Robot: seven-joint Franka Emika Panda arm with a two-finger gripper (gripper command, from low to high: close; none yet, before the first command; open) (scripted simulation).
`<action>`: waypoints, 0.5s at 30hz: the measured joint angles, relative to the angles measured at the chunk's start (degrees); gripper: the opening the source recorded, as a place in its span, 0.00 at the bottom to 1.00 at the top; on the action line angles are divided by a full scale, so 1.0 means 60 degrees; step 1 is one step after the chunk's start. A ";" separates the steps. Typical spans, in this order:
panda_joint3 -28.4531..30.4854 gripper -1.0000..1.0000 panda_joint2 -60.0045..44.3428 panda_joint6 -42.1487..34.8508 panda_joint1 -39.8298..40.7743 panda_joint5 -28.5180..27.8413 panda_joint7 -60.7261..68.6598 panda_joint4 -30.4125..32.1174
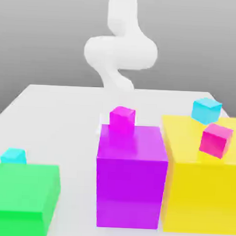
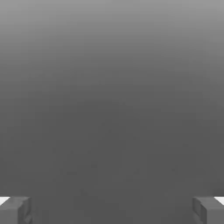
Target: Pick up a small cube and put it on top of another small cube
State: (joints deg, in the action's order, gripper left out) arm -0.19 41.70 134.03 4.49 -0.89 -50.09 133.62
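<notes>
1. in the hand view i see the gripper (image 2: 112,210) with its two fingertips (image 2: 15,210) at opposite edges, spread wide apart, with nothing between them.
2. in the exterior view i see the white arm (image 1: 120,52) rising behind the table (image 1: 62,117).
3. there are two small cyan cubes. one small cube (image 1: 206,110) sits on top of the yellow block (image 1: 201,186), toward the exterior view's right. the other cyan cube (image 1: 13,156) sits just behind the green block (image 1: 22,195), toward the exterior view's left.
4. a magenta cube (image 1: 122,118) sits on top of the purple block (image 1: 131,176).
5. a pink cube (image 1: 216,139) is tilted against the yellow block's top.
</notes>
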 joint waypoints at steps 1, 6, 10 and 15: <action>-0.0005 0.50 -0.0297 0.0164 0.0317 -0.0065 -0.0302 0.0133; 0.0168 0.50 -0.1688 0.0921 0.1622 -0.0481 -0.1814 0.0750; 0.0408 0.50 -0.2781 0.1511 0.2599 -0.0747 -0.2959 0.1233; 0.0881 0.50 -0.4141 0.2258 0.3684 -0.0982 -0.4313 0.1839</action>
State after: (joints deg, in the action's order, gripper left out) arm 5.10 16.86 147.58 26.60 -6.78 -75.96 144.65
